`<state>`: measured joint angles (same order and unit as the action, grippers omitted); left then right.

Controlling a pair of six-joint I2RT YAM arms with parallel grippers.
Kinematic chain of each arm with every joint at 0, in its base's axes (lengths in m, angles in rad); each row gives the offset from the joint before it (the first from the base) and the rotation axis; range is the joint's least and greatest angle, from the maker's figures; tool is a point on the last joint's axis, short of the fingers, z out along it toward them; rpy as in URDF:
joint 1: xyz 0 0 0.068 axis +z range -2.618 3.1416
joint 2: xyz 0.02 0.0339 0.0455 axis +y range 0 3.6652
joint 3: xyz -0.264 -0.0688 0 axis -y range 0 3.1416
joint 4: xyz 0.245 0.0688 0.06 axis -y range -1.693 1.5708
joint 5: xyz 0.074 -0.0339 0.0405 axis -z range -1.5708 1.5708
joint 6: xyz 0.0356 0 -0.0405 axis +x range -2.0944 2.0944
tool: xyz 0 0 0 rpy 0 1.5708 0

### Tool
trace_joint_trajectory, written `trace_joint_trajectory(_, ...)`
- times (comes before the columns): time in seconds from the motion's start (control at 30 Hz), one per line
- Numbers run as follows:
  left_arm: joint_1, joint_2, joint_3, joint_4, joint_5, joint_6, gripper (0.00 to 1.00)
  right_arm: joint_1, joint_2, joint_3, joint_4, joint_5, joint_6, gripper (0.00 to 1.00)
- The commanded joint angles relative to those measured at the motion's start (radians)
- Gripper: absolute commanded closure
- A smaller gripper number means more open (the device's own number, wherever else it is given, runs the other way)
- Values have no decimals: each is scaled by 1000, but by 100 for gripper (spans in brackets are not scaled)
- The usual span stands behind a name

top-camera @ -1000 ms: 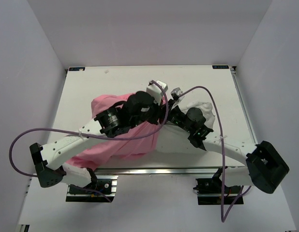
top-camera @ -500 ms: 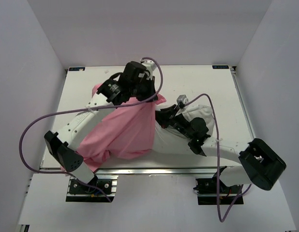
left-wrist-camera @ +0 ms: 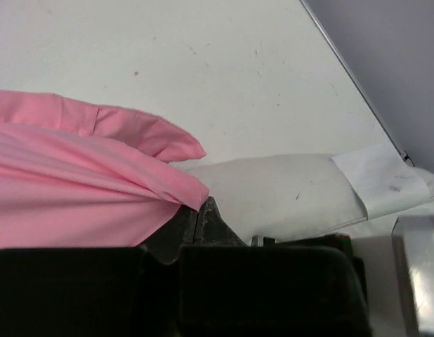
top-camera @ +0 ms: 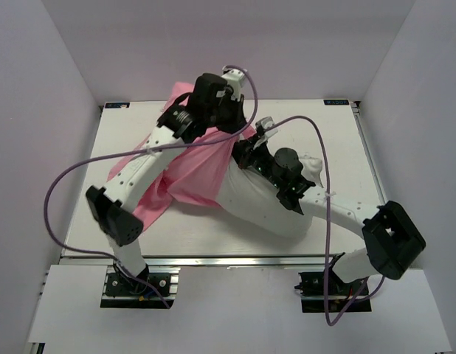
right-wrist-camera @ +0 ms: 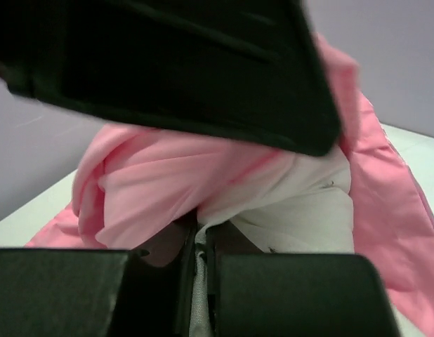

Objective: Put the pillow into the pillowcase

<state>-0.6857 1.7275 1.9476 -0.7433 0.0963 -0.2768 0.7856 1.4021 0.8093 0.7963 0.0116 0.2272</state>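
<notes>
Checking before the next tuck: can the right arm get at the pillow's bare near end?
Probably yes: the pillow lies uncovered beneath the right arm. But the right pincer is shut on pillow fabric at the pillowcase mouth; release first.

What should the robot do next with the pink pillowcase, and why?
Probably the left pincer should pull the pillowcase over toward the pillow. It pinches the case's raised edge, while the right pincer seems to grip the pillow's end against the pink cloth, and most of the pillow lies outside.
</notes>
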Motion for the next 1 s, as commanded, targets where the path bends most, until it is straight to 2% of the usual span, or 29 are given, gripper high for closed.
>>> trace_joint_trajectory(0.0, -17, 99, 266, 141, 262, 53, 100, 9, 43, 114, 67, -122, -2, 100)
trace_joint_trajectory(0.1, -17, 211, 407, 117, 425, 51, 100, -37, 93, 171, 51, -64, 61, 100)
trace_joint_trajectory(0.2, -17, 227, 316, 171, 507, 27, 100, -87, 153, 205, 0, -21, 127, 100)
trace_joint_trajectory(0.23, -17, 227, 291, 173, 494, 22, 100, -100, 164, 194, 0, -18, 141, 93)
trace_joint_trajectory(0.27, -15, 230, 271, 151, 456, 25, 93, -118, 163, 165, -5, -15, 162, 84)
trace_joint_trajectory(0.3, -15, 234, 239, 136, 433, 28, 69, -123, 155, 150, -11, -15, 169, 66)
trace_joint_trajectory(0.33, -15, 237, 220, 127, 416, 31, 58, -131, 137, 133, -35, 19, 170, 57)
trace_joint_trajectory(0.4, -15, 234, 188, 107, 384, 31, 34, -143, 109, 97, -86, 27, 175, 45)
trace_joint_trajectory(0.43, -15, 231, 165, 101, 373, 31, 15, -146, 74, 88, -151, 36, 170, 32)
trace_joint_trajectory(0.5, -15, 210, 148, 78, 315, 27, 2, -146, 40, 86, -245, 59, 126, 15)
trace_joint_trajectory(0.57, -15, 181, 114, 59, 274, 24, 2, -147, -12, 106, -418, 94, 89, 11)
trace_joint_trajectory(0.67, -15, 69, 7, 79, 172, 7, 2, -149, -66, 168, -635, 212, -11, 11)
trace_joint_trajectory(0.8, -15, -158, -143, 142, 42, -12, 2, -166, -81, 333, -866, 428, -120, 11)
trace_joint_trajectory(0.9, -15, -241, -182, 130, -98, -18, 2, -207, -87, 401, -963, 502, -135, 11)
trace_joint_trajectory(0.97, -15, -292, -170, 84, -199, -15, 2, -258, -91, 470, -1009, 470, -146, 10)
